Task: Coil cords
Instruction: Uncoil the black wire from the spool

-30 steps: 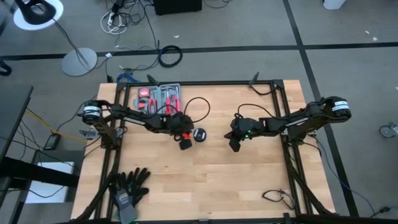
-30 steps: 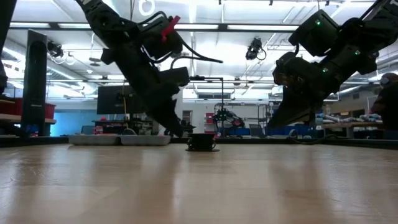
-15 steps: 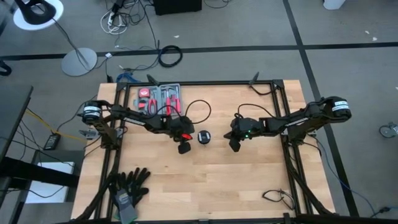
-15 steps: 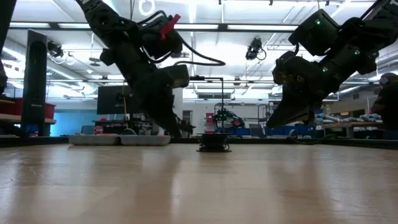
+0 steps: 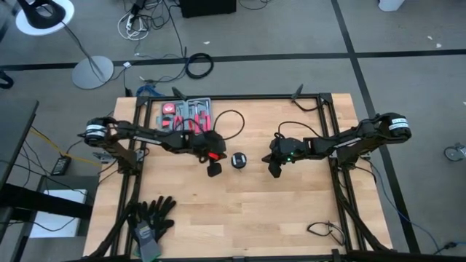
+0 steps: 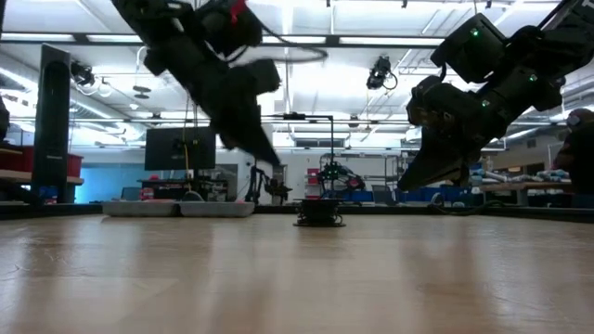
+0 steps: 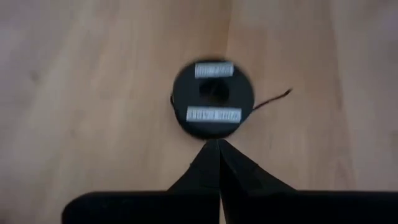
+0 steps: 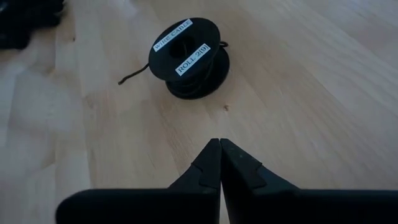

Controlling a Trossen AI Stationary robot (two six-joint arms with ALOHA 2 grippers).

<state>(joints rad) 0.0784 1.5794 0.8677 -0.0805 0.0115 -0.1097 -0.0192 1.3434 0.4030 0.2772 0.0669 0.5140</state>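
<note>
- Pale wooden table point(image 5: 240, 211) with a dark metal frame around its edge, seen from above; two dark robot arms reach in from opposite sides toward the middle.
- A small round black spool of thin wire point(image 5: 238, 160) sits upright on its flat face near the table's centre, between the two grippers and touching neither. Two white labels lie on its top face point(image 8: 181, 51), and a short loose end of the thin black wire point(image 8: 134, 73) trails out from its side onto the wood.
- The left gripper point(image 5: 214, 169) hangs just beside the spool on the left arm's side, raised off the table. Its two dark fingers point(image 7: 211, 163) are pressed together to a point and hold nothing.
- The right gripper point(image 5: 276, 172) waits a little farther from the spool on the opposite side, also lifted above the wood. Its fingers point(image 8: 219, 160) are likewise closed tip to tip, empty, aimed at the spool.
- From table height, the spool point(image 6: 318, 212) shows as a low dark shape on the wood, with the left arm above to one side and the right arm above to the other.
- A tray of red-handled tools point(image 5: 186, 115) sits at the far left corner of the table.
- A pair of dark gloves point(image 5: 149, 217) lies near the front left corner.
- A pair of dark-rimmed glasses lies by the front right edge.
</note>
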